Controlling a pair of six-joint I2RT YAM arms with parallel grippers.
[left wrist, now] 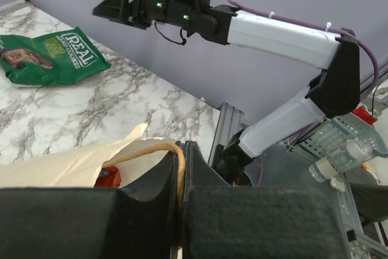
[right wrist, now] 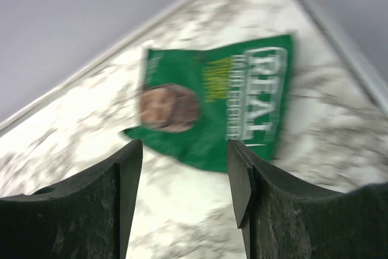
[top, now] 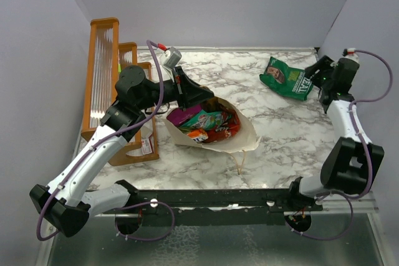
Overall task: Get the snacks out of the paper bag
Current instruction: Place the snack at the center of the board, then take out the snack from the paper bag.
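Note:
The cream paper bag (top: 244, 136) stands upright mid-table, mouth facing up. Inside it show a purple pouch (top: 184, 115), a teal-pink packet (top: 210, 119) and an orange-red chip bag (top: 219, 131). My left gripper (top: 201, 95) is shut on the bag's tan loop handle (left wrist: 159, 148) at the bag's upper rim. A green chip bag (top: 287, 76) lies flat on the table at the back right; it also shows in the left wrist view (left wrist: 47, 57) and the right wrist view (right wrist: 219, 108). My right gripper (top: 319, 68) is open and empty, just right of the green bag.
An orange-framed wooden rack (top: 111, 83) stands at the left, behind the left arm. The second tan handle (top: 240, 161) hangs loose by the bag's near side. Grey walls close the table at the back and both sides.

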